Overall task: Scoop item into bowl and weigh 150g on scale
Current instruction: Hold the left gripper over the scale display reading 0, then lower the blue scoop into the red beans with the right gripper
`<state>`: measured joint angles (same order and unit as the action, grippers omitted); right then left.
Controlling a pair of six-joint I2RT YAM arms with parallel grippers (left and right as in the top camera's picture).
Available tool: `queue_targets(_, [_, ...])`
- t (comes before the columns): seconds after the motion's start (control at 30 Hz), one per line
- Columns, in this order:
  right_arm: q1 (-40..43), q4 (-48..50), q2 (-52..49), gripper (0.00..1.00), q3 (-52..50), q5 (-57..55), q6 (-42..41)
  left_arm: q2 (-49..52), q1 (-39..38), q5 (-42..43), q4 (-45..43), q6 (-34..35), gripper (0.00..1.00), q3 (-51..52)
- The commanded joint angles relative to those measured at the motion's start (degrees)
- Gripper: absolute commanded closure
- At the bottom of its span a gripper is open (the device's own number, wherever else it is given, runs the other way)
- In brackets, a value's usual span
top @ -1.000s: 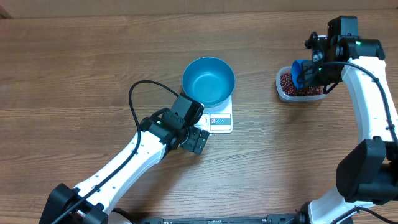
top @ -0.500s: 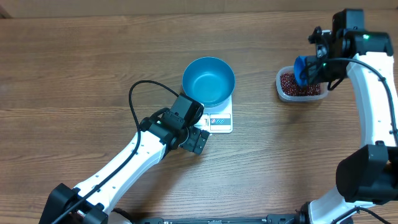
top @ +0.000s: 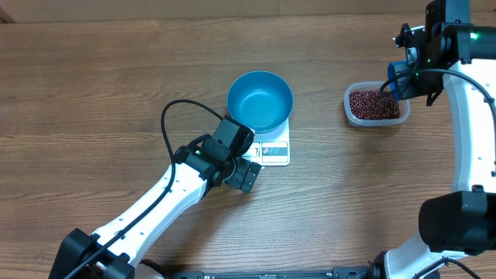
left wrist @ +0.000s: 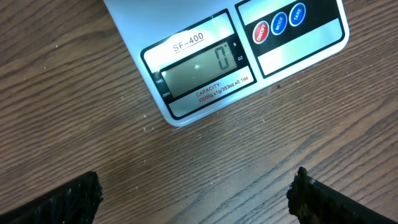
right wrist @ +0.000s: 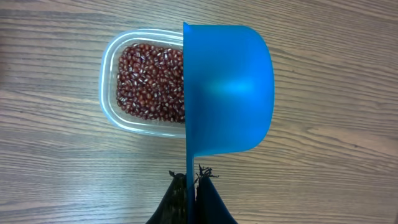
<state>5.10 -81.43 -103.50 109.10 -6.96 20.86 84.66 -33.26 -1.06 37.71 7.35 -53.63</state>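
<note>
1. Table (top: 93, 77): brown wood-grain top that fills nearly all I can see from overhead. Of the room I get only a thin pale strip past its far edge.
2. Left arm (top: 155, 209): white, reaching in from the near edge, with a black cable (top: 165, 116) looped above it.
3. Right arm (top: 469, 116): white, running up the right side.
4. Bowl (top: 260, 101): bright blue, upright on the scale, and I see nothing inside it.
5. Scale (top: 273, 149): white, mid-table. Its display (left wrist: 199, 68) reads zero, with one red and two blue buttons (left wrist: 279, 23) beside it.
6. Tub (top: 376, 106): clear plastic, well to the right of the scale.
7. Beans (right wrist: 149, 81): red-brown heap, all in the tub.
8. Scoop (right wrist: 227, 93): blue, turned on edge over the tub's right end.
9. Left gripper (left wrist: 196, 193): spread wide with nothing in it, over bare wood just beside the scale's display edge.
10. Right gripper (right wrist: 191, 186): pinched tight on the scoop's handle.
</note>
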Motion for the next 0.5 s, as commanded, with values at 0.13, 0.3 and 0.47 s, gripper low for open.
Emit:
queue_targets(0.13, [-0.2, 1.9, 0.5, 0.96, -3.4, -2.1, 0.6, 0.0, 0.2, 0.5, 0.1, -1.2, 0.01, 0.2])
queue_targets(0.3, [-0.2, 5.5, 0.5, 0.96, -5.2, -2.0, 0.6, 0.0, 0.3, 0.4, -1.6, -1.2, 0.01, 0.2])
queue_targets(0.47, [-0.2, 7.3, 0.5, 0.96, -6.8, -2.0, 0.6, 0.0, 0.2, -1.5, -4.6, -1.2, 0.0, 0.1])
